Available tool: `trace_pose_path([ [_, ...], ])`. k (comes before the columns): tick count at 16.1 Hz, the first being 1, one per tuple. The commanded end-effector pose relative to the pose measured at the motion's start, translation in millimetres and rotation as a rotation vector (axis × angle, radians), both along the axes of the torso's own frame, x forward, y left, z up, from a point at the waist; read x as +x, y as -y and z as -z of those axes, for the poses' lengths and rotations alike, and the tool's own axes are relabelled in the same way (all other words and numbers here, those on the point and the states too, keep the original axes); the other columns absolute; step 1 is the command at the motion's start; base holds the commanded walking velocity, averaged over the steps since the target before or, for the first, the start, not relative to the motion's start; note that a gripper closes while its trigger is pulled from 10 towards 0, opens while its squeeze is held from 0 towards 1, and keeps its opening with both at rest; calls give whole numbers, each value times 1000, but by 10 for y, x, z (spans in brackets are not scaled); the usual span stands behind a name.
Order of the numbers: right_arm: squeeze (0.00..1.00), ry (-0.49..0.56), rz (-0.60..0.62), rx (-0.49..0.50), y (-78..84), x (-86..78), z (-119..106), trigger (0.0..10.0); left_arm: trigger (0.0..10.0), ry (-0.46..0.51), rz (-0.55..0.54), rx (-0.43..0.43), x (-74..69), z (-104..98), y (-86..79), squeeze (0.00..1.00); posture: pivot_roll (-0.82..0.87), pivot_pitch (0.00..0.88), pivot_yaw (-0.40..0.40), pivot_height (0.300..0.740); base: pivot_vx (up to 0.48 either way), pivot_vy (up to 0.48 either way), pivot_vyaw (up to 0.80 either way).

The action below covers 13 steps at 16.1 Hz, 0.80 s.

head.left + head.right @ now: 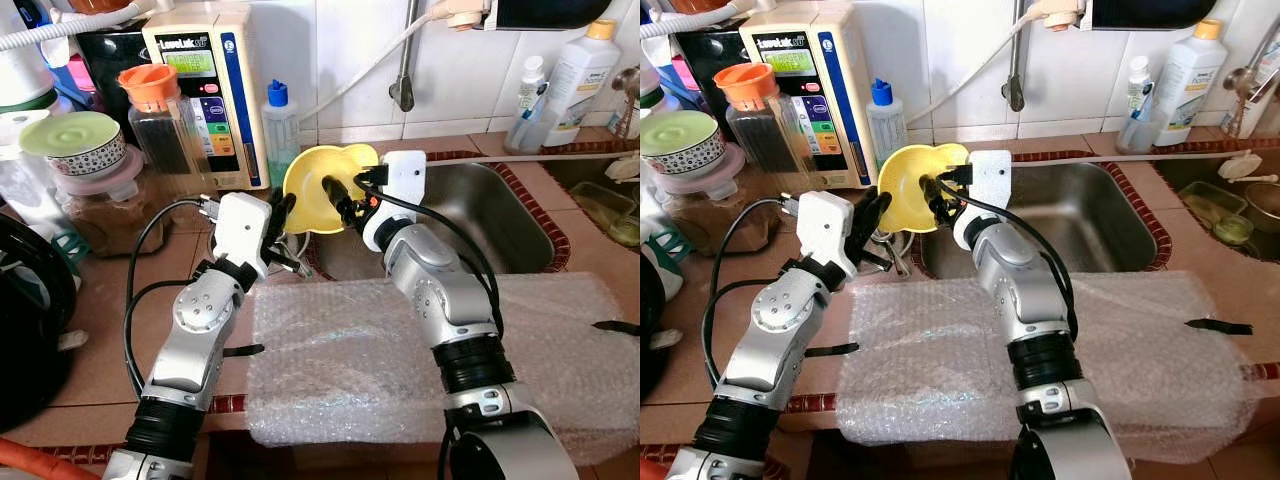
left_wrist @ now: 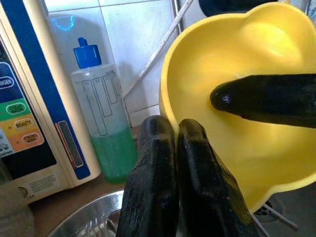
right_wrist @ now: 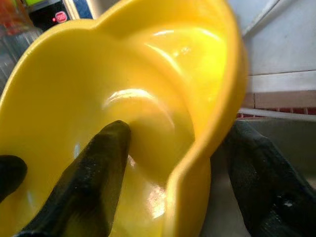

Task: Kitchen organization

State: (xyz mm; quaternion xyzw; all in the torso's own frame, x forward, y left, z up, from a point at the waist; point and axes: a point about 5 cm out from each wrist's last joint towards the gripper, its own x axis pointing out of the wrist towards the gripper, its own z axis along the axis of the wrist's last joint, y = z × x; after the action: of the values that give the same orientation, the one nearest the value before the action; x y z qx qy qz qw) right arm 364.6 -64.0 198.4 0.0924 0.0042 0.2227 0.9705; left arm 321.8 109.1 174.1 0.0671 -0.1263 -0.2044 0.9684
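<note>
I'm pinching the yellow bowl [image 1: 322,185] by its rim with the right gripper [image 1: 350,200] over the sink's [image 1: 500,215] left edge, left gripper [image 2: 177,163] also pinching the rim, so I'm worrying that thin grip is letting it tip and drop.

The steel sink [image 1: 480,215] lay open behind and to the right of the yellow bowl [image 1: 325,185], its basin unoccupied. The bowl's wall was clamped by the right gripper [image 1: 345,195], one finger inside, one outside. The left gripper [image 1: 283,215] was also closed on the bowl's rim, so no gap was left there. Passage to the left was blocked by the water machine [image 1: 205,95], a blue-capped bottle [image 1: 279,130] and jars [image 1: 160,120]. The front counter was covered by bubble wrap [image 1: 350,360]. The far right was bounded by white bottles [image 1: 575,80] along the tiled wall.
</note>
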Motion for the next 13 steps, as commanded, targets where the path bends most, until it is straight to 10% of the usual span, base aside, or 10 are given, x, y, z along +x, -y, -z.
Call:
trace_pose_path([
  [1,0,-18,-11,-14,-69,12,-13,0,1569,50,19,10,-22,-83,53,0,-225,22,53,740,0,0,0],
  [4,0,-15,-29,-45,-194,-13,-40,0,4510,41,-8,23,1,-60,61,0,-229,25,57,740,0,0,0],
  [12,0,-70,-70,-33,-348,-75,14,0,6078,41,-8,8,-2,-67,92,0,-224,29,57,740,0,0,0],
  [13,0,-80,-60,-31,-335,-71,26,0,9176,41,-5,4,-3,-67,96,0,-225,30,57,740,0,0,0],
])
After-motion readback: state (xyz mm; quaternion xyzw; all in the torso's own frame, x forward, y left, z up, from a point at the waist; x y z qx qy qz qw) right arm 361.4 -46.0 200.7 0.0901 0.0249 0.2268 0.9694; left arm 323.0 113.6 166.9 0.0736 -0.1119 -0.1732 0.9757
